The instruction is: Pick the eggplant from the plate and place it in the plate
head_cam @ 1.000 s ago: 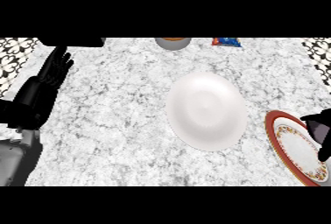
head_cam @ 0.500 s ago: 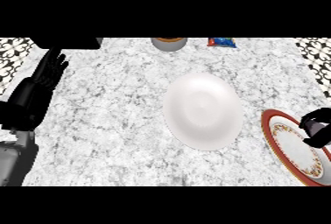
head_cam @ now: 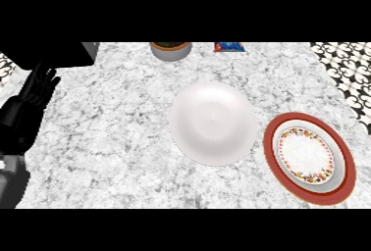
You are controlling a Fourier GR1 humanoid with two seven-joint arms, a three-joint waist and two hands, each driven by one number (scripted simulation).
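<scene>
At about four o'clock, nearest the lower edge, a red-rimmed patterned plate (head_cam: 310,159) is seen with nothing on it. Just beside it, toward the centre, a plain white plate (head_cam: 214,122) lies, also bare. No eggplant can be found anywhere, so its long axis and heading cannot be told. The right hand is not shown. At nine o'clock the left hand (head_cam: 38,87) is rested with fingers straight and apart, holding nothing. Farther off, at twelve o'clock, a small pot (head_cam: 170,49) and a blue packet (head_cam: 229,46) are placed. A risk is judged: with the eggplant unseen, a release could miss the white plate.
</scene>
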